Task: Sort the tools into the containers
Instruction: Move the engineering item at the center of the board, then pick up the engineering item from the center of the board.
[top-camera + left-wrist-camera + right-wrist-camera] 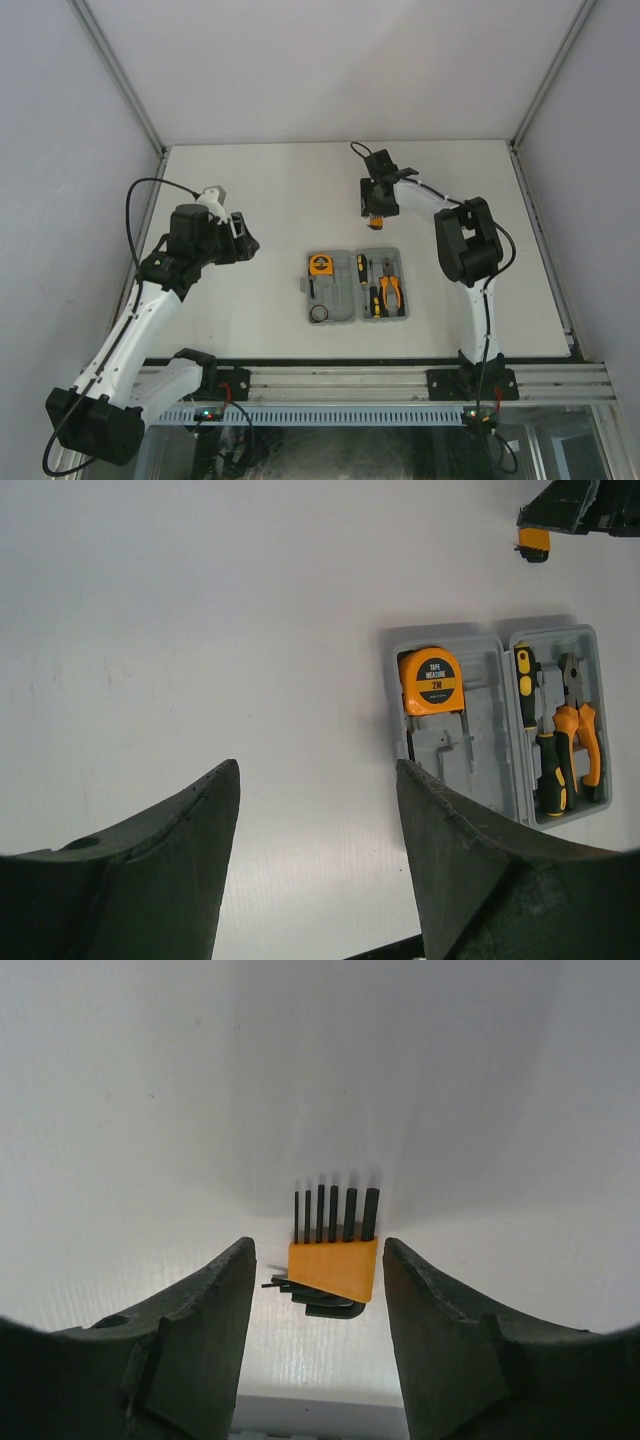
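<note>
The grey tool case (pixel 338 292) lies open in the middle of the table. Its left half holds the orange tape measure (pixel 320 266) and a small black ring (pixel 320 314). In its right half lie two screwdrivers (pixel 367 285) and the orange-handled pliers (pixel 392 293). Beyond the case, a small orange-black block of hex keys (pixel 335 1265) rests on the table. My right gripper (pixel 318 1245) stands open around it, with a gap at each jaw. My left gripper (pixel 316 770) hovers open and empty left of the case (pixel 480 730).
White walls with metal corner posts (pixel 120 75) close in the table on the left, far and right sides. A slotted rail (pixel 350 382) with both arm bases runs along the near edge. My left arm (pixel 150 300) reaches up along the left side.
</note>
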### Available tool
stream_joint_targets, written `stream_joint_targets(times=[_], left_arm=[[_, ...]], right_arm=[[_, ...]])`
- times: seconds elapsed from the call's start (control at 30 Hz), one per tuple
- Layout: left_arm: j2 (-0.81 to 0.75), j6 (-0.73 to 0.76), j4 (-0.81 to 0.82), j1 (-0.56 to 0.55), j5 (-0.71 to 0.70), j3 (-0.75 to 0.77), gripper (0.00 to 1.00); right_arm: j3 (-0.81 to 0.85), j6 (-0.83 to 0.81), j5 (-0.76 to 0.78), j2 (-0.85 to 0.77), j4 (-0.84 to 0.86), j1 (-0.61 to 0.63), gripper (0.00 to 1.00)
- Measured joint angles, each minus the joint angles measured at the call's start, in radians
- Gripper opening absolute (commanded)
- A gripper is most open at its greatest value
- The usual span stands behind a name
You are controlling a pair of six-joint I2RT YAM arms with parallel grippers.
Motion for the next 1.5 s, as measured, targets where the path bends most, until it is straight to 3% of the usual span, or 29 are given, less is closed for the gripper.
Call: stream_joint_targets(times=[1.27, 1.5], left_arm=[[0.000, 0.000, 0.000, 0.000, -0.008, 0.000, 0.68], [0.000, 0.000, 0.000, 0.000, -0.008, 0.000, 0.68]], right_arm=[[0.085, -0.018, 0.029, 0.074, -0.100, 0.011, 0.46], [0.083, -0.020, 0.027, 0.072, -0.099, 0.009, 0.35]])
